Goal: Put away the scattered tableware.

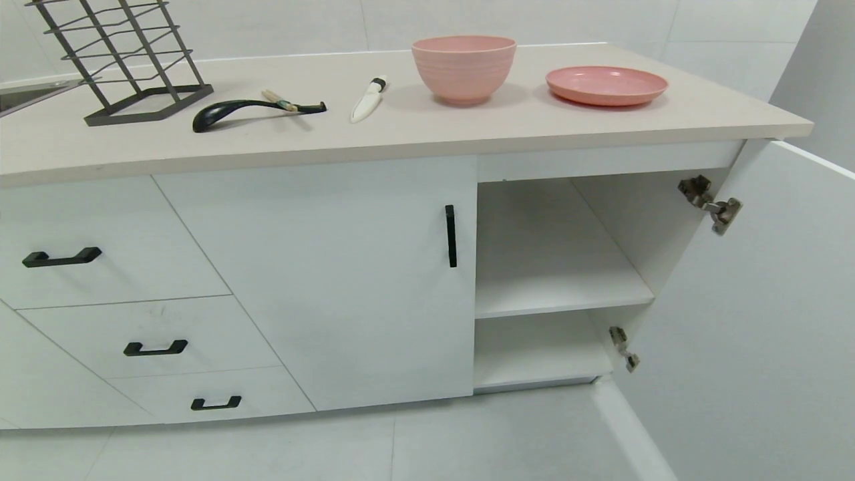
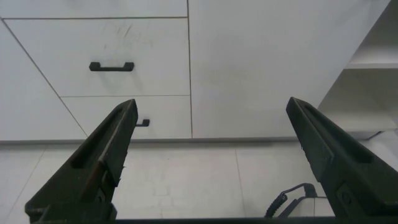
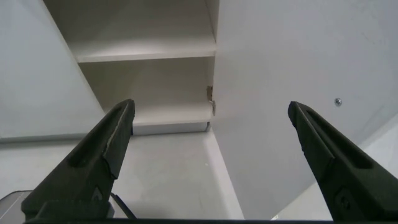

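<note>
On the beige countertop stand a pink bowl and, to its right, a pink plate. Left of the bowl lie a white knife, a pair of chopsticks and a black ladle. My left gripper hangs open low in front of the white drawers, holding nothing. My right gripper is open and empty too, low before the open cabinet compartment.
A black wire rack stands at the counter's back left beside a sink edge. The right cabinet door is swung open, showing two bare shelves. The middle door is closed, drawers to its left.
</note>
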Robot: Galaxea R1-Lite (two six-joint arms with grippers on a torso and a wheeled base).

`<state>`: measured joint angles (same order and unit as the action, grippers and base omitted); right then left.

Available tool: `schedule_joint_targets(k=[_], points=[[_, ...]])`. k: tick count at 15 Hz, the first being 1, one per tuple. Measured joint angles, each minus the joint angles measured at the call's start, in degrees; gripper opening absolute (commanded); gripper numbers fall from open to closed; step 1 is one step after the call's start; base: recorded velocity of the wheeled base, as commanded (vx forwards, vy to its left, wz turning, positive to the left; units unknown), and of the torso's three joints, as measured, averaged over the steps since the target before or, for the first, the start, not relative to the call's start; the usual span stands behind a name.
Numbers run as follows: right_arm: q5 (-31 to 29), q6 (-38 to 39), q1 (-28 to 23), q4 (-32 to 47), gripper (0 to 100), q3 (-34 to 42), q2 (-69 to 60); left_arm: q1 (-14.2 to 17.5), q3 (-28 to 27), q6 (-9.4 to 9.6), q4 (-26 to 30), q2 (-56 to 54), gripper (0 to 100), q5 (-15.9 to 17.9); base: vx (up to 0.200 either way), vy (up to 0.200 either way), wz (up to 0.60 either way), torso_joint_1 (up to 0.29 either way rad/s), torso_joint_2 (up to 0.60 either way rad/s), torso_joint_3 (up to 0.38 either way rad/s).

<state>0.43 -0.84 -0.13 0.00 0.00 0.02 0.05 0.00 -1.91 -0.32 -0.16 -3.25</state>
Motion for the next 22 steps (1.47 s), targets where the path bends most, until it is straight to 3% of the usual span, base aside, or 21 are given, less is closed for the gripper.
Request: schedule_joint_targets(k=[16, 22], points=[[0.04, 0.00, -0.11, 0.00, 100, 0.00, 0.00, -0.05, 0.00, -0.44, 0.10, 0.06, 100, -0.05, 0.013, 0.038, 0.00, 0.000, 0.00, 0.001], [-0.05, 0.02, 0.04, 0.00, 100, 0.00, 0.00, 0.05, -0.02, -0.43, 0.00, 0.06, 100, -0.05, 0.167, -0.067, 0.00, 0.001, 0.00, 0.003]])
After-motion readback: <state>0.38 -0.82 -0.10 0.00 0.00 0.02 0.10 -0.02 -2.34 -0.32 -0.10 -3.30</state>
